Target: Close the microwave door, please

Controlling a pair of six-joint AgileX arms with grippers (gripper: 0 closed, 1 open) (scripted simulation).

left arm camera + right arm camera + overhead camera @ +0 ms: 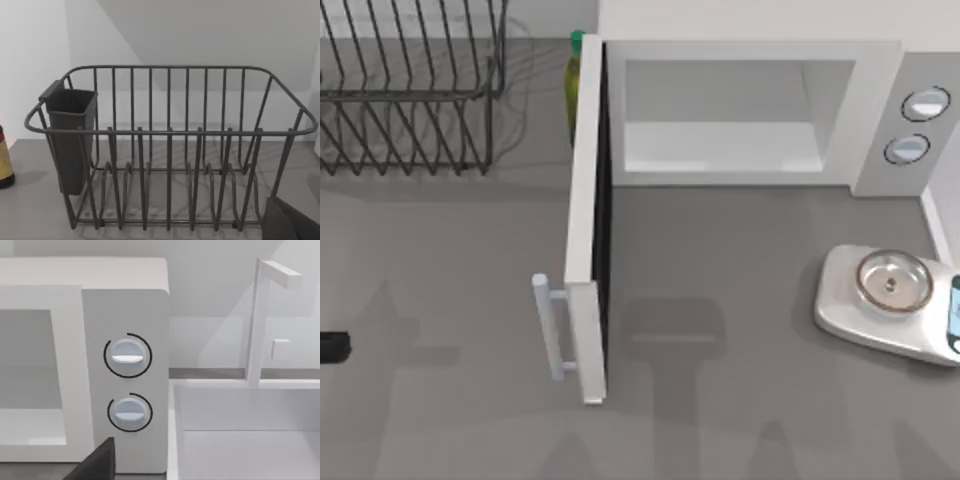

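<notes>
White microwave door (586,240) — wide open, edge-on

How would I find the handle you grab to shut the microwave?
Find the big white boxy microwave at the back of the table. Its large flat white door swings out toward the front. The short white bar handle sticks out near the door's free end, on the side facing the dark wire dish rack.

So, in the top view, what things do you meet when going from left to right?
Dish rack → green bottle → microwave door, standing open → microwave cavity → its two knobs. The scale overlaps these in order.
</notes>
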